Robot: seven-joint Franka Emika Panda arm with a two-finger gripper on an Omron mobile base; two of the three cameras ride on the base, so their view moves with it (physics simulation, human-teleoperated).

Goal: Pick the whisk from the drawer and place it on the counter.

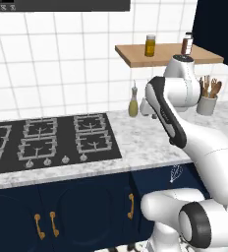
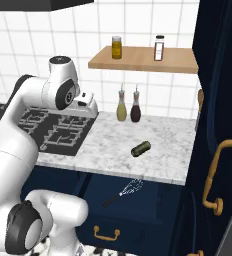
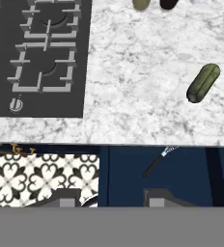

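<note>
right base view: whisk [image 2: 128,190] lies in open drawer [image 2: 153,210].

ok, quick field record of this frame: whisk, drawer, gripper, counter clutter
whisk: lying flat in the open drawer, wire head toward the counter edge, handle toward the drawer front
drawer: pulled out below the counter edge
gripper: high above the counter edge and drawer, holding nothing; fingertips apart
counter: marbled, holds a dark olive-green object lying on its side, two bottles at the wall
task state: whisk not yet picked
</note>
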